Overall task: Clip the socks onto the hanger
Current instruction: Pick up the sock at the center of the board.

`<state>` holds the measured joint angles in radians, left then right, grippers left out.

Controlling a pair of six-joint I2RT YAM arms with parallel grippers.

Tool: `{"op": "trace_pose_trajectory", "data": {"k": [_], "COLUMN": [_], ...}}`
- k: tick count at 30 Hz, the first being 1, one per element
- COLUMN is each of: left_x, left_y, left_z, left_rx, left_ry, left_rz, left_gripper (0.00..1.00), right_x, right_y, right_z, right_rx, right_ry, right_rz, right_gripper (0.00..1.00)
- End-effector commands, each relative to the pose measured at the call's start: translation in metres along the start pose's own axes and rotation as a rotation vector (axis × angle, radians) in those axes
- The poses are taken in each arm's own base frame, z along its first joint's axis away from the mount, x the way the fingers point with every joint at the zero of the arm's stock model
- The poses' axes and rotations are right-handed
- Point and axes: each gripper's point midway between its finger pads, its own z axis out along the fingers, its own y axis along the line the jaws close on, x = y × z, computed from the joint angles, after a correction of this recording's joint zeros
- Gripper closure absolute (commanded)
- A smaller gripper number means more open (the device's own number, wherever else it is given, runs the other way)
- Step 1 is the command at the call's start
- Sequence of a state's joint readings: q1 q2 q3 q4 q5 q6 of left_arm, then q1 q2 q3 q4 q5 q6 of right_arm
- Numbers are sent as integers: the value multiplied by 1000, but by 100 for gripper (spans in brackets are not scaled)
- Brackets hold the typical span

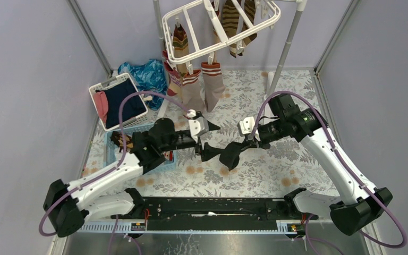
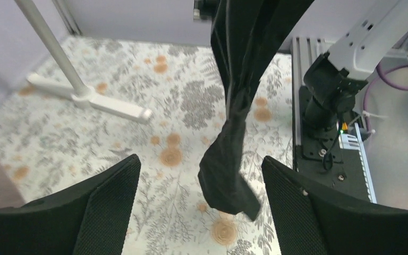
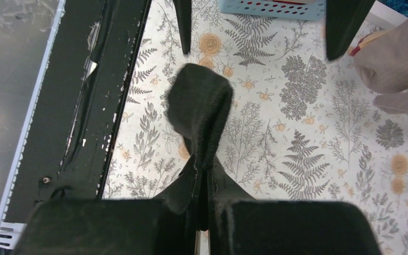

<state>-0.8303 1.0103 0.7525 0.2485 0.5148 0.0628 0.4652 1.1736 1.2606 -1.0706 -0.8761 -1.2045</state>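
Observation:
A plain black sock [image 2: 228,159] hangs from my right gripper [image 3: 204,172], whose jaws are shut on its upper end; the sock's folded end [image 3: 199,103] sticks out beyond them. My left gripper [image 2: 200,159] is open, one finger on each side of the hanging sock without touching it. In the top view, the left gripper [image 1: 211,141] and right gripper [image 1: 237,149] meet over the middle of the flowered floor. The white hanger [image 1: 220,24] stands at the back. Clipped to it are tan socks with red-and-white cuffs [image 1: 194,87] and striped socks [image 1: 236,21].
A white slotted basket [image 1: 96,87] with navy and pink garments sits at the back left, next to a shiny blue cloth [image 1: 146,74]. A small blue basket [image 1: 114,154] lies under my left arm. The hanger's pole [image 1: 287,45] and foot [image 2: 93,101] stand nearby. A black rail [image 1: 212,204] runs along the near edge.

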Motion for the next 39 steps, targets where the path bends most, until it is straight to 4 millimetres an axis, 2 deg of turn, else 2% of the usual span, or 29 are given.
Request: {"op": "trace_pose_trajectory", "data": {"k": [1, 7, 11, 24, 27, 31, 33, 35, 37, 39], "left_x": [5, 3, 0, 8, 8, 7, 5, 4, 4, 3], "left_y": [-2, -9, -15, -23, -26, -31, -31, -30, -26, -27], "left_z": [19, 36, 38, 44, 45, 45, 44, 44, 44, 44], "left_rx": [71, 137, 164, 222, 249, 282, 280, 271, 246, 243], "left_ry": [17, -21, -53, -31, -25, -27, -37, -41, -41, -43], "left_rz": [-4, -48, -84, -135, -133, -127, -129, -129, -141, -143], "left_gripper": [15, 26, 31, 51, 60, 85, 88, 88, 73, 67], "right_x": [-8, -7, -7, -6, -5, -4, -3, -3, -3, -4], "right_y": [1, 3, 3, 2, 3, 2, 1, 0, 0, -1], "right_z": [-7, -4, -3, -2, -1, 0, 0, 0, 1, 1], "right_rx": [-1, -12, -13, -15, -17, -18, -16, -14, -14, -15], "right_ry": [40, 49, 51, 54, 56, 59, 60, 60, 60, 57], "right_rz": [-83, -86, -86, -81, -77, -76, -72, -71, -69, -69], "right_gripper": [100, 100, 100, 100, 100, 100, 100, 100, 100, 100]}}
